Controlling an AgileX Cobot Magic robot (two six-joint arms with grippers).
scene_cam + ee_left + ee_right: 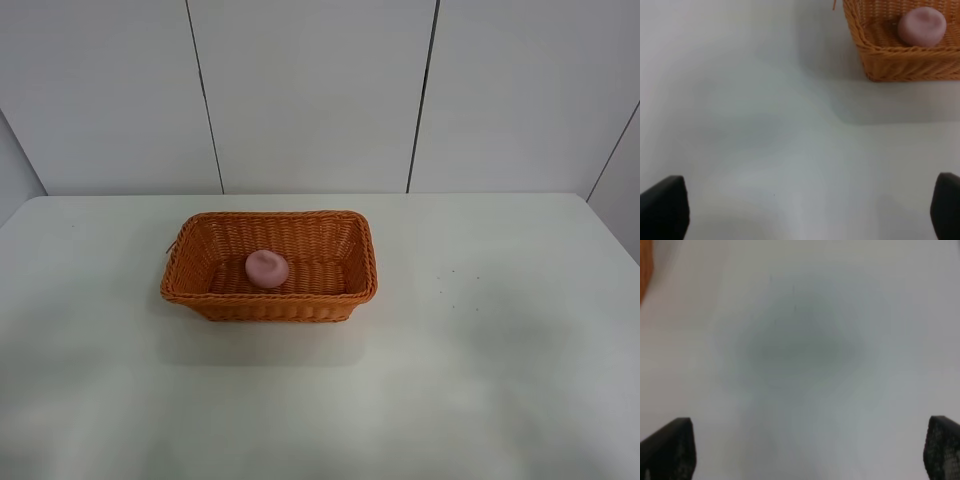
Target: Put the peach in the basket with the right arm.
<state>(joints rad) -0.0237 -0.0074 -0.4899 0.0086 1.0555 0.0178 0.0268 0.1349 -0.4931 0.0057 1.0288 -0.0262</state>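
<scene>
The pink peach point(267, 268) lies inside the orange-brown wicker basket point(270, 305), on its floor near the front wall. In the left wrist view the peach point(922, 26) and a corner of the basket point(875, 60) show at the edge. My left gripper point(810, 210) is open over bare table, its fingertips point(662, 207) wide apart, nothing between them. My right gripper point(810, 450) is also open and empty above the white table, with a sliver of basket point(644, 270) at the frame's edge. Neither arm shows in the exterior high view.
The white table point(480, 350) spreads around the basket on all sides. A grey panelled wall point(320, 90) stands behind the table's far edge. A few tiny dark specks point(450, 285) mark the table right of the basket.
</scene>
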